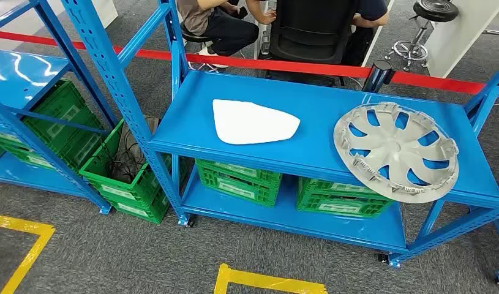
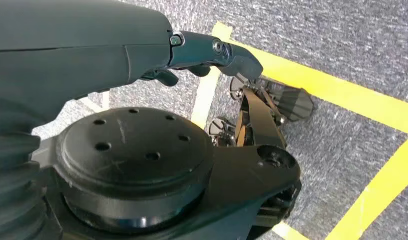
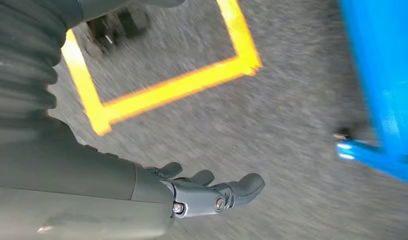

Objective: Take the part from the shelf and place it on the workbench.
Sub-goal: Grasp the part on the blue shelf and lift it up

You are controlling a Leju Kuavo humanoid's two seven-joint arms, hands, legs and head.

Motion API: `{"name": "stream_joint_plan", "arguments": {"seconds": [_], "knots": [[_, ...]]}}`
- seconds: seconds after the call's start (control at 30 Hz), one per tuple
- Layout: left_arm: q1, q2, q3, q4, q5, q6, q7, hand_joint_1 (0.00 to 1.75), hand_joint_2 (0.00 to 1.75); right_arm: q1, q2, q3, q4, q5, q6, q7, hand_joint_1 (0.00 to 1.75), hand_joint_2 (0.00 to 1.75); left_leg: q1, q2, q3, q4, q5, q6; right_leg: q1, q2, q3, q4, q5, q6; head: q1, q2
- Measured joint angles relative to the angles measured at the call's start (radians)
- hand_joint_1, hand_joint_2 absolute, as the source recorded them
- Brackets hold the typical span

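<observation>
Overhead, from the head view: a blue shelf [image 1: 332,110] with two parts lying on its upper deck. A flat white panel [image 1: 253,122] lies near the middle of the deck. A silver wheel cover [image 1: 397,152] lies well apart from it toward the right end, face down, its edge reaching past the front lip of the deck. On the lower deck stand two stacks of green crates [image 1: 237,179], side by side under the parts. A further stack of green crates [image 1: 127,177] stands on the floor between this shelf and a second blue rack [image 1: 26,92] to the left, with dark cables inside the top one. A red barrier strip [image 1: 283,64] runs behind the shelf; beyond it, seated people [image 1: 225,21] and a black chair. Yellow floor tape [image 1: 259,282] marks the grey carpet in front.

Left wrist view: the left hand [image 2: 212,57] hangs over grey carpet and yellow tape. Fingers lie loosely curved and apart, holding nothing.

Right wrist view, blurred: the right hand [image 3: 207,192] hangs over the carpet, fingers apart and nearly straight, holding nothing. A blue shelf foot stands near the picture's edge.
</observation>
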State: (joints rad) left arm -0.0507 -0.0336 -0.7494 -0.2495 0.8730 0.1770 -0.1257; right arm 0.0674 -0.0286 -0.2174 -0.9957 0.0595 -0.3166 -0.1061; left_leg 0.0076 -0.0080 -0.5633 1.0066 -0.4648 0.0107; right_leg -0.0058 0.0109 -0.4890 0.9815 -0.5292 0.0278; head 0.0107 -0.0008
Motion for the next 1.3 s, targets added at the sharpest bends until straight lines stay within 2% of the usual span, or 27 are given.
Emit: {"name": "stream_joint_plan", "arguments": {"seconds": [0.23,0.53,0.67,0.93,1.3], "knots": [[-0.008,0.006,-0.023,0.007,0.034,0.007,-0.011,0.00,1.75,-0.003,-0.015,0.036,-0.174,0.189,0.001,0.056,0.00,1.75,0.000,-0.001,0.000,0.000,0.000,0.000,0.000,0.000,0.000,0.000,0.000,0.000,0.001,0.000],[-0.019,0.027,-0.044,0.020,0.088,0.019,-0.003,0.00,1.75,-0.028,-0.033,0.128,-0.397,0.443,0.022,0.138,0.00,1.75,0.000,-0.002,0.000,0.000,0.000,0.000,0.000,-0.001,0.001,0.000,0.000,0.000,0.000,0.000],[-0.021,0.037,-0.055,0.024,0.110,0.020,0.003,0.00,0.00,-0.048,-0.041,0.178,-0.477,0.544,0.053,0.172,0.00,1.75,0.000,-0.002,-0.001,0.000,0.000,0.000,0.000,-0.001,0.001,0.000,0.000,0.000,0.001,0.000],[-0.032,0.055,-0.065,0.033,0.155,0.004,-0.018,0.00,0.00,-0.108,-0.060,0.306,-0.610,0.713,0.181,0.251,0.00,1.75,0.000,-0.005,-0.001,0.000,0.002,-0.001,0.000,-0.003,0.011,0.001,0.000,0.000,0.001,0.000],[-0.037,0.079,-0.080,0.042,0.220,-0.029,-0.051,0.00,0.00,-0.220,-0.132,0.503,-0.765,0.864,0.440,0.381,0.00,1.75,0.000,-0.005,-0.001,0.000,0.003,-0.001,0.000,-0.004,0.008,0.001,0.001,0.000,0.001,0.000]]}}
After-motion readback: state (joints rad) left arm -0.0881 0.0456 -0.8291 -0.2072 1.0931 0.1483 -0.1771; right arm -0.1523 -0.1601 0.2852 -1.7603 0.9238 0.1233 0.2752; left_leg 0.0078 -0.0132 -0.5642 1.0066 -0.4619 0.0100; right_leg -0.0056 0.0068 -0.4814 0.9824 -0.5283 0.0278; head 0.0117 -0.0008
